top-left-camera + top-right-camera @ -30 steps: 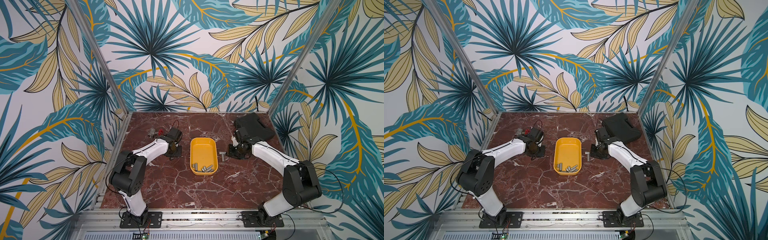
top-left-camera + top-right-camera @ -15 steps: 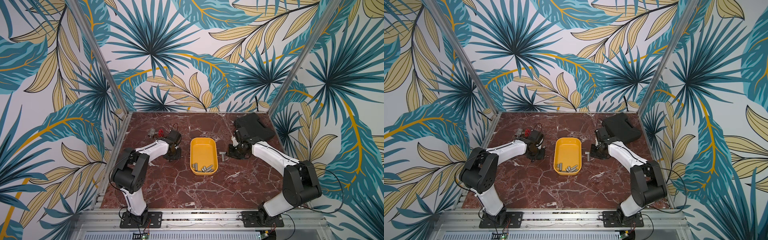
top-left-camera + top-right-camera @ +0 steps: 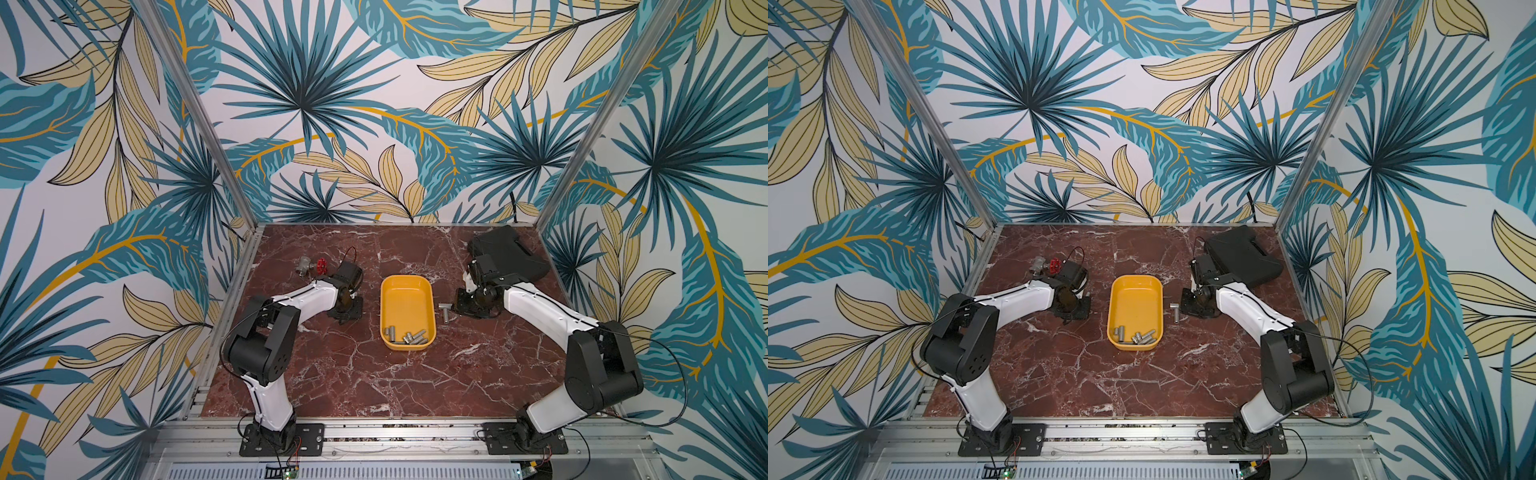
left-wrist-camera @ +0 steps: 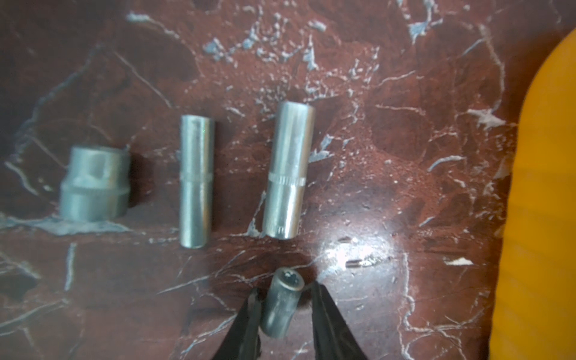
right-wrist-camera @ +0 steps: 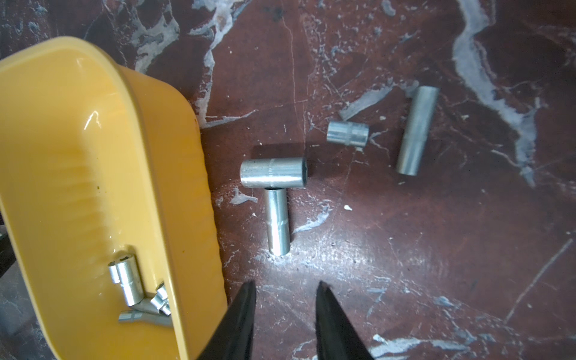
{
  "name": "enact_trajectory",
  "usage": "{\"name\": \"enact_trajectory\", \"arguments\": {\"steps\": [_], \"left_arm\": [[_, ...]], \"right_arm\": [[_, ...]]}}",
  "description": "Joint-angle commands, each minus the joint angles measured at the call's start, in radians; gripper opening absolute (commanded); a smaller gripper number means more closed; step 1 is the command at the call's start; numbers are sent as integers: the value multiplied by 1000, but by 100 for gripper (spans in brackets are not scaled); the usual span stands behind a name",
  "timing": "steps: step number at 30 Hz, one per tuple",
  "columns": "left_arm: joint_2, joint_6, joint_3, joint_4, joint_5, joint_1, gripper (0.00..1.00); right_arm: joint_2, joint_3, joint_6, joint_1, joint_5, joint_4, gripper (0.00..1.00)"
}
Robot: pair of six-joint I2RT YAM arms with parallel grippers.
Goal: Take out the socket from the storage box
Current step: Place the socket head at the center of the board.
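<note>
The storage box [image 3: 406, 301] [image 3: 1135, 302] is a yellow tray in the middle of the table, with several silver sockets [image 3: 407, 337] at its near end. My left gripper [image 4: 285, 288] [image 3: 345, 315] is down at the table to the left of the box. Its jaws stand slightly parted around a small silver socket [image 4: 282, 307], which lies tilted with a gap on one side. Three more sockets [image 4: 288, 170] lie in a row on the marble just beyond. My right gripper [image 5: 285, 283] [image 3: 459, 306] is open and empty, low beside the box's right wall [image 5: 174, 187].
Several sockets [image 5: 273, 173] [image 3: 444, 311] lie loose on the marble right of the box. A flat black case [image 3: 509, 253] sits at the back right, close behind the right wrist. A metal valve with a red handle [image 3: 309, 266] lies at the back left.
My left gripper's jaws have parted from a shut grip on the small socket, and the left arm has shifted a little. The right arm has not moved.
</note>
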State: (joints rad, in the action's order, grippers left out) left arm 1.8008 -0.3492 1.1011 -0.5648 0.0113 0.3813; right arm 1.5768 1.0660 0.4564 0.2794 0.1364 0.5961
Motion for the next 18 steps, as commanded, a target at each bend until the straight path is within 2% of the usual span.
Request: {"name": "enact_trajectory", "arguments": {"steps": [1, 18], "left_arm": [[-1, 1, -26, -16, -12, -10, 32], [-38, 6, -8, -44, -33, -9, 32]], "right_arm": [[2, 12, -4, -4, 3, 5, 35], [2, 11, -4, -3, 5, 4, 35]]}}
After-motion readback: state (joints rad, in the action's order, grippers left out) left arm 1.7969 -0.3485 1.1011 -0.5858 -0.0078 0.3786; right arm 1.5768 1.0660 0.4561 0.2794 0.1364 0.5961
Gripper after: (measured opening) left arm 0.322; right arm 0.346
